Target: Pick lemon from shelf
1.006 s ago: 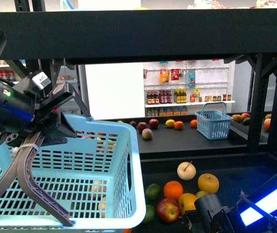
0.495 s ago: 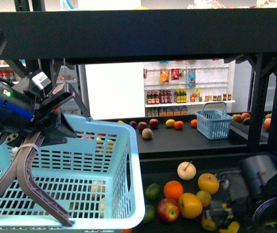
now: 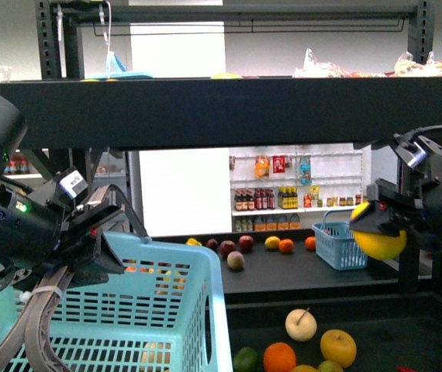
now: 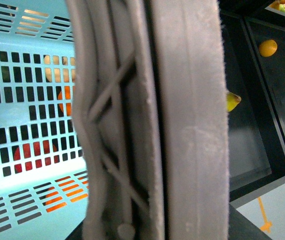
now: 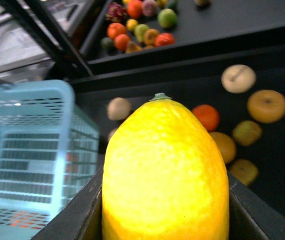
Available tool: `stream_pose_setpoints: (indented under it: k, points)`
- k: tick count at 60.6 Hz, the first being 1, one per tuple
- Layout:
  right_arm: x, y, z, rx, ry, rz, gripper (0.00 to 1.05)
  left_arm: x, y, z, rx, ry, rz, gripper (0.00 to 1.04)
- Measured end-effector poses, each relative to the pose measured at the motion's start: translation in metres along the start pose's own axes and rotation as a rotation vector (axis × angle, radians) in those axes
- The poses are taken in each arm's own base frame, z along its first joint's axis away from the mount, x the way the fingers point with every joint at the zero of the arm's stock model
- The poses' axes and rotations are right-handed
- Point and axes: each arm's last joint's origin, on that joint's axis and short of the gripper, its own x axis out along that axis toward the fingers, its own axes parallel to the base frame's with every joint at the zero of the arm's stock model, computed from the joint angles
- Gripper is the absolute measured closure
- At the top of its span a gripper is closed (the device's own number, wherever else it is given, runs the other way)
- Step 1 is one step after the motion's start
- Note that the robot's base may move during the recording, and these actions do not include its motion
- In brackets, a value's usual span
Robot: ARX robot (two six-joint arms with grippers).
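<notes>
Right pincer (image 3: pixel 382 223) clenched on lemon (image 3: pixel 379 239), high below the shelf (image 3: pixel 205 112) upper tier's front edge, open air beneath, above loose fruit (image 3: pixel 300 324). Bright yellow, pebbled skin, green stem nub. Left pincer (image 3: pixel 89 246) grasping blue basket (image 3: pixel 167 310) handle, rim well apart from lemon.

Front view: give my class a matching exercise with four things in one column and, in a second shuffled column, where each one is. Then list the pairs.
Things
1. lemon
2. large basket
3. small basket
4. pale fruit with a stem

Places
A. standing on the far tray
B. clamped in the right gripper, in the air
C. lying on the near lower tray
D. held by its handle in the left gripper

Pairs: 1-B, 2-D, 3-A, 4-C
</notes>
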Motion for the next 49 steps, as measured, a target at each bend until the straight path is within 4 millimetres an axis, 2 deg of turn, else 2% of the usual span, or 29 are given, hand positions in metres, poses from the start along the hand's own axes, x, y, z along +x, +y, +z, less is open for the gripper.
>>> stream_pose_setpoints:
  k: [11,27,35,49]
  points:
    - [0.009,0.051,-0.01,0.03,0.062,0.125,0.55,0.0,0.0,0.0,0.0,0.0,0.0,0.78]
    - [0.02,0.095,-0.029,0.035,0.141,0.219,0.55,0.0,0.0,0.0,0.0,0.0,0.0,0.78]
    - [0.032,0.106,-0.046,0.063,0.203,0.256,0.55,0.0,0.0,0.0,0.001,0.0,-0.001,0.78]
    - [0.062,0.105,-0.071,0.118,0.271,0.225,0.56,0.0,0.0,0.0,0.001,0.0,0.0,0.78]
